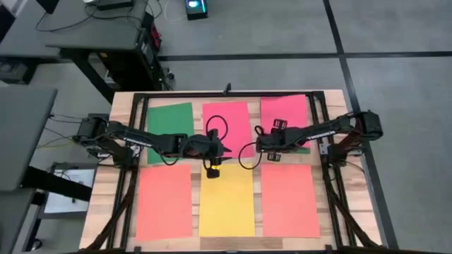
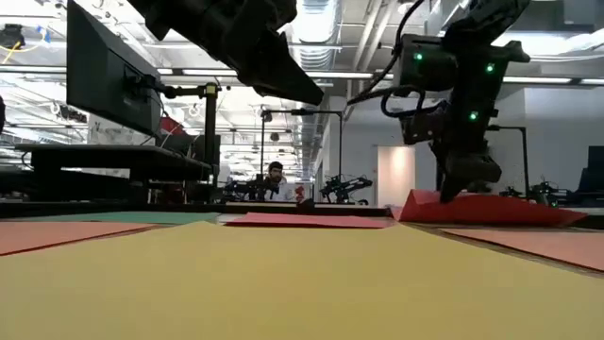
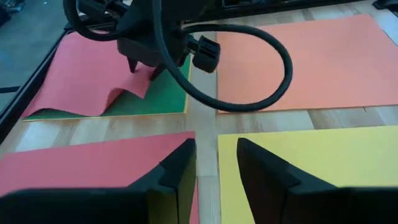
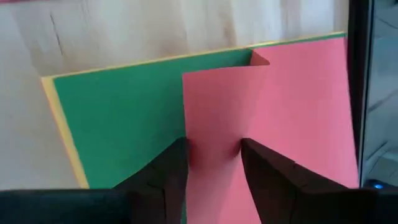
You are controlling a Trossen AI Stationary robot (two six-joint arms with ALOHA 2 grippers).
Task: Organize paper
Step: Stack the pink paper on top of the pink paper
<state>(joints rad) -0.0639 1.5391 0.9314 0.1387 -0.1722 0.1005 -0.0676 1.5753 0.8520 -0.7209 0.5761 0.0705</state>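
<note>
In the high view the right hand (image 1: 270,149) and its arm cover the near edge of the pink sheet (image 1: 285,113), and the green sheet (image 1: 302,149) under that pink one shows only as a thin strip. In the right wrist view this pink sheet runs out of the picture at its lower edge, and a yellow sheet (image 4: 60,124) below the green one shows only as a narrow border. In the low view the person (image 2: 275,179) far behind the bench is small but shows dark hair and a light top.
</note>
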